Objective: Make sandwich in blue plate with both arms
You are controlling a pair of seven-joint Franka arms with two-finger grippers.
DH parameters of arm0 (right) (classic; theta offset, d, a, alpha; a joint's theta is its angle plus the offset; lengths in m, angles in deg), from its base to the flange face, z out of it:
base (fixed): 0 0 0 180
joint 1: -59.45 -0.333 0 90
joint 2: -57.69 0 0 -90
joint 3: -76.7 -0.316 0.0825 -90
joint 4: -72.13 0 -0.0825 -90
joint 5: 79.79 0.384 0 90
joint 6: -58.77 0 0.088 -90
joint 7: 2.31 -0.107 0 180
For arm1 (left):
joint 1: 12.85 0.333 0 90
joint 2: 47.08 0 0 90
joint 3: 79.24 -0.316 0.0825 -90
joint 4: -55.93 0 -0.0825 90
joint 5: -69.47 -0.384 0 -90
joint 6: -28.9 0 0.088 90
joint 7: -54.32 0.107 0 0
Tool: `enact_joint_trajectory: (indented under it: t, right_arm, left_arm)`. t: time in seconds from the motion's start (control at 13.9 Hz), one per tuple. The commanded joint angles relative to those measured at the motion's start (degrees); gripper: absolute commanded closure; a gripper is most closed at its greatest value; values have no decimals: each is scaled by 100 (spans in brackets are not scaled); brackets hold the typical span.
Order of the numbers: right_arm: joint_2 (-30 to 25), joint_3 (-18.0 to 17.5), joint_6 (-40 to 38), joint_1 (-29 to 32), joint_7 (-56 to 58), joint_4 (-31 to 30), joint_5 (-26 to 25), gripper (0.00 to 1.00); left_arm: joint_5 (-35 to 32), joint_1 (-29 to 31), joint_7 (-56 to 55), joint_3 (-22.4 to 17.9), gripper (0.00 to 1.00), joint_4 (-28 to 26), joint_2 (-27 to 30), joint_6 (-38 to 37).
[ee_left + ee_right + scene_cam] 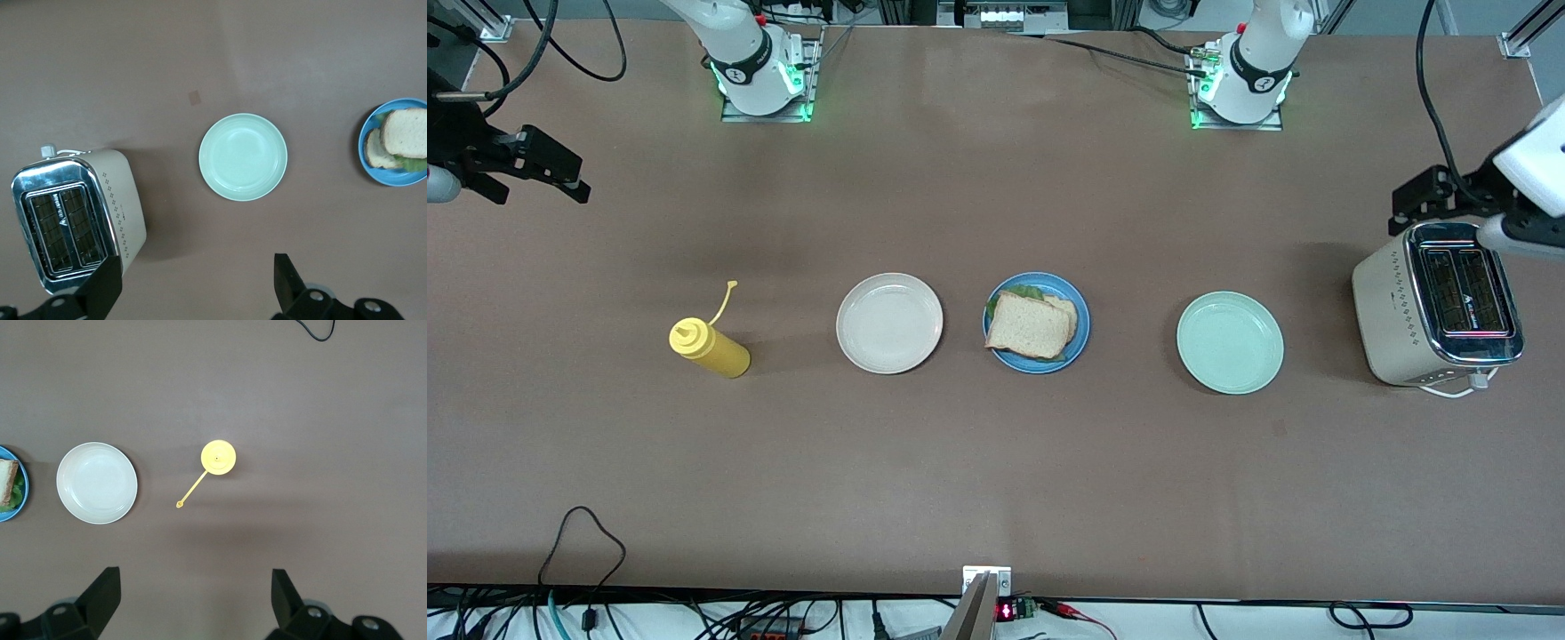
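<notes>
While the sandwich [1032, 324] sits stacked on the blue plate [1079, 313] at the middle of the front view, its top bread slice covers most of a second slice, and green lettuce peeks out at the plate's upper edge. Just beside it, toward the right arm's end of the surface [996, 480], lies the beige-white plate [889, 323]; toward the left arm's end, a little farther off, lies the mint-green plate [1230, 342]. Neither touches the blue plate.

A yellow squeeze bottle [710, 347] stands in the left part of the frame, its cap strap curling upward. A cream and chrome toaster [1436, 307] stands at the right edge, slots up.

At the upper left of the frame the right end effector [538, 173] hangs over bare surface, its fingers [100, 593] spread wide and gripping nothing. At the right edge the left end effector [1427, 200] hangs beside the toaster's top, its fingers [287, 280] likewise spread apart and empty.
</notes>
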Motion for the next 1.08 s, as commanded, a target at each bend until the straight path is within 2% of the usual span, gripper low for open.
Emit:
enact_joint_trajectory:
  t: [0.0,0.29,1.0]
  right_arm:
    - [47,-9,-38,16,-44,134,-61,0]
    - [65,-9,-47,16,-35,134,-61,0]
    - [74,-9,-38,16,-9,134,-61,0]
  left_arm:
    - [-249,-125,123,-142,0,-423,278,200]
    - [-196,-125,140,-273,0,-423,287,174]
    - [-205,-125,131,-274,0,-405,287,157]
